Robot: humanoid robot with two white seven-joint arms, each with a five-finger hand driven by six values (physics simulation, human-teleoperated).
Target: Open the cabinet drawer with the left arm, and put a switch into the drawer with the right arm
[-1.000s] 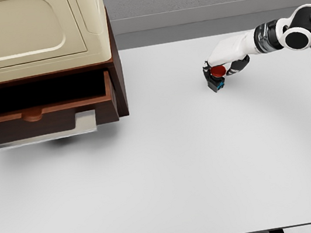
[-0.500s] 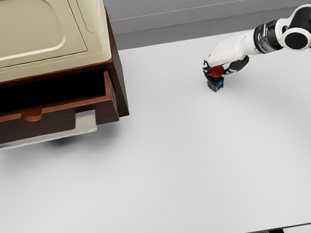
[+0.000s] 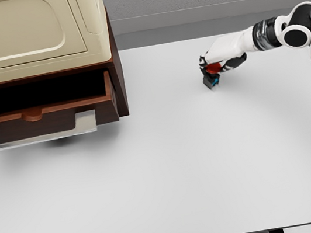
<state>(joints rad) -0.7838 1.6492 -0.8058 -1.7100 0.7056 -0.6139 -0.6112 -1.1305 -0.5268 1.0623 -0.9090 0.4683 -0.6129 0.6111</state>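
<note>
The right hand [image 3: 218, 62] is curling its fingers around the switch [image 3: 212, 75], way right of the cabinet [image 3: 30, 36], just above the tabletop [image 3: 170, 173]. Grip's looking shallow, so it could be slipping out before reaching the open drawer [image 3: 40, 114].

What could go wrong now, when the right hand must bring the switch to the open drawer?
1. The right hand holds the switch only from the side, so it may slip.
2. The drawer lies far across the table; a long carry.
3. The cabinet top overhangs the drawer, so the hand may hit it.
</note>
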